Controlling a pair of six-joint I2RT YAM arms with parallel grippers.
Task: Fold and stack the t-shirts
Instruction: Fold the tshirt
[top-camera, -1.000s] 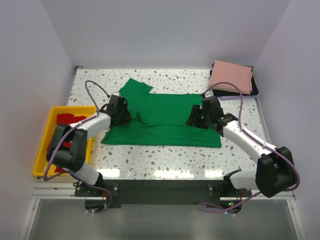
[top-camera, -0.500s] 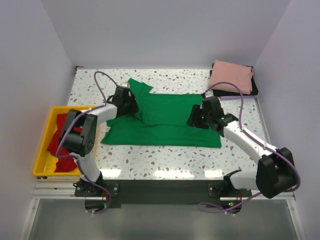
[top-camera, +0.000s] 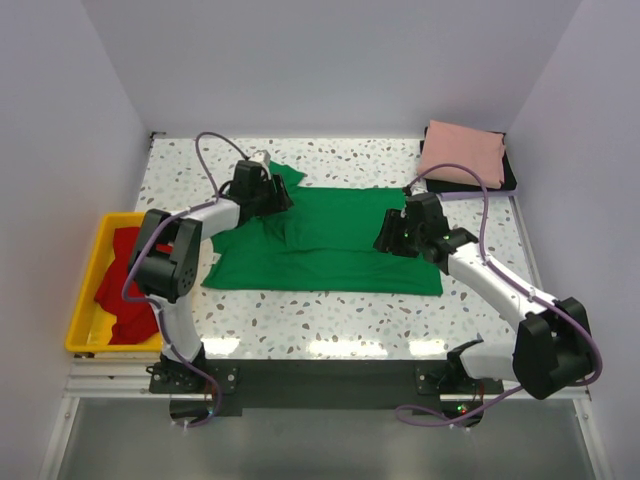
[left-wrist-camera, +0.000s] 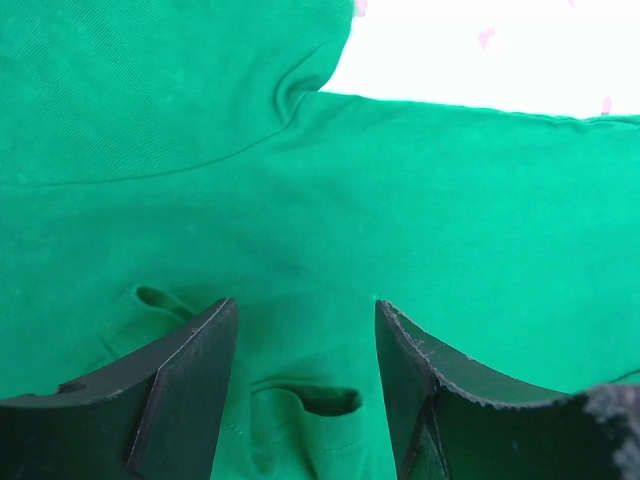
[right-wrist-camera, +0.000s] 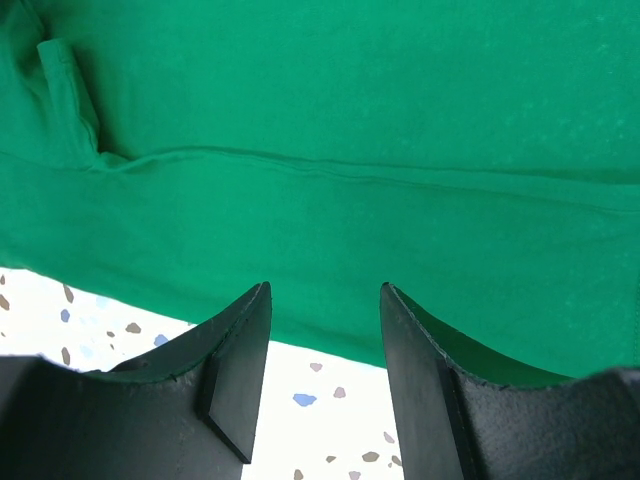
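Observation:
A bright green t-shirt (top-camera: 330, 245) lies flat mid-table with its upper part folded over. My left gripper (top-camera: 272, 192) hovers over its back-left sleeve, open, with only green cloth (left-wrist-camera: 450, 200) and a small fold under the spread fingers (left-wrist-camera: 190, 380); the left gripper (left-wrist-camera: 305, 305) holds nothing. My right gripper (top-camera: 388, 236) sits at the shirt's right side, open. In the right wrist view the right gripper (right-wrist-camera: 323, 290) straddles the green hem (right-wrist-camera: 350, 100) above speckled table. A folded salmon pink t-shirt (top-camera: 462, 152) rests at the back right. A red t-shirt (top-camera: 120, 285) lies crumpled in the tray.
A yellow tray (top-camera: 75, 330) sits at the table's left edge. A black pad (top-camera: 508, 175) lies under the pink shirt in the back right corner. White walls enclose the speckled table (top-camera: 330, 320) on three sides.
My left gripper has swung from the shirt's left edge back and right to the sleeve, opening slightly wider. The right arm has stayed put.

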